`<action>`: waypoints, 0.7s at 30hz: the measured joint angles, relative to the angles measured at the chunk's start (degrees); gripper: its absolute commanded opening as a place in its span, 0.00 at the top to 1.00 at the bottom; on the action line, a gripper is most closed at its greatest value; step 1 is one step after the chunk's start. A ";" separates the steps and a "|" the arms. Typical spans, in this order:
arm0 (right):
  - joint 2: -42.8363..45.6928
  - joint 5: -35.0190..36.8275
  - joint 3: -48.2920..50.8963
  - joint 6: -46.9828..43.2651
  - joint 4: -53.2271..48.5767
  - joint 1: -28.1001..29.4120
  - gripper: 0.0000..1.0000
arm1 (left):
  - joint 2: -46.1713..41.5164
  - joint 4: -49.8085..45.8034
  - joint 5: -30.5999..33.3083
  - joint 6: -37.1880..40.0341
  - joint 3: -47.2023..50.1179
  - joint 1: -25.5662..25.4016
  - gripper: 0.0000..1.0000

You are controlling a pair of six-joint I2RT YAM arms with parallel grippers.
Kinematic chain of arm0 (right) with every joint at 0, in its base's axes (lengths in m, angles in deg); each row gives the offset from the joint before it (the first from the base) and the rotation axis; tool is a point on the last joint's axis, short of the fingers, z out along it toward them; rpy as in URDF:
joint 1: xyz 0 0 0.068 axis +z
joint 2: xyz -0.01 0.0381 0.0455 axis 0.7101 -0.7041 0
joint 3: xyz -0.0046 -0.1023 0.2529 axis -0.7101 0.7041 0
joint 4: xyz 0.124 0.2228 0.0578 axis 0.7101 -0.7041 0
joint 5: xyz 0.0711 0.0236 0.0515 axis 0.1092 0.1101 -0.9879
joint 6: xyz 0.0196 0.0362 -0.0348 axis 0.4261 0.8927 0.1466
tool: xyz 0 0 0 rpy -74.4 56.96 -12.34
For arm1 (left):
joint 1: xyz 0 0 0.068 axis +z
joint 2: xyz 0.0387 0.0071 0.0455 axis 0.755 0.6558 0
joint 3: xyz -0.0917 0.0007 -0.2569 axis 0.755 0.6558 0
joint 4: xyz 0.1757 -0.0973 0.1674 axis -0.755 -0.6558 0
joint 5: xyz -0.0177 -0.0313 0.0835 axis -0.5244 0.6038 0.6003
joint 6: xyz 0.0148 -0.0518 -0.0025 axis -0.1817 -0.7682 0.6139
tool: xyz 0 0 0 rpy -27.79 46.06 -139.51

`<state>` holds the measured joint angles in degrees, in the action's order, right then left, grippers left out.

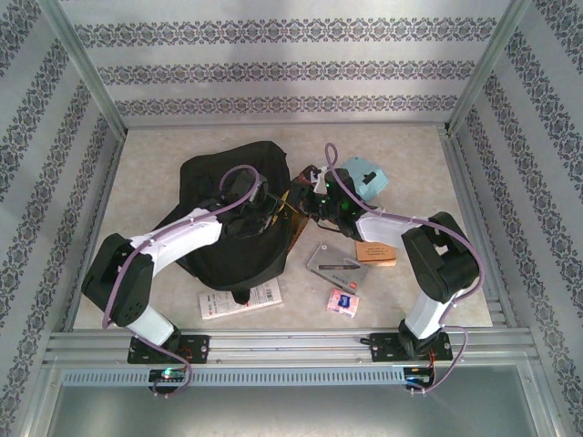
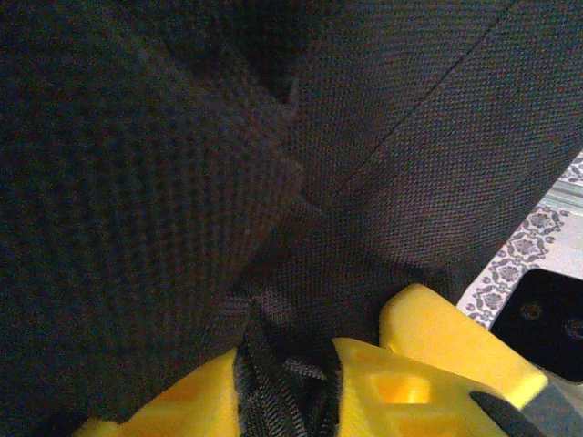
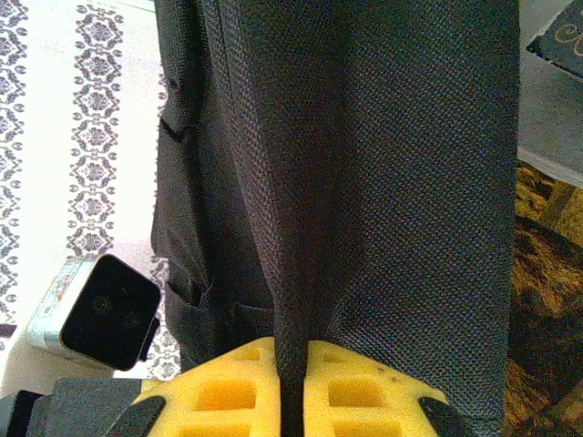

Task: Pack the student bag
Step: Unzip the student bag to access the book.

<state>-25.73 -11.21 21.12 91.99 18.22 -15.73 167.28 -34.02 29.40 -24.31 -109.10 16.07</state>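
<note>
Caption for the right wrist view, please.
Yellow fingers of the right gripper pinch a fold of the black student bag.

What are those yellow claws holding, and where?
Both pinch the student bag: the right gripper a fold of its fabric, the left gripper its webbing strap.

place: robot lab test cell | walls: floral-patterned panels [image 1: 273,73] beyond and flanking left pincer [image 1: 264,208] and right pincer [image 1: 314,202] | frame: aluminium profile rail [image 1: 291,339] nearer than both pincers | base: beige tabletop [image 1: 401,155] beneath them
</note>
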 measured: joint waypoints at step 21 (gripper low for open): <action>0.96 4.48 0.17 0.02 -4.04 -0.13 1.00 | -0.72 -1.16 0.26 4.72 -2.71 -1.01 1.00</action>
<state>-24.76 -6.73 21.29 92.01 14.17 -15.86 166.55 -35.18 29.67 -19.58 -111.81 15.07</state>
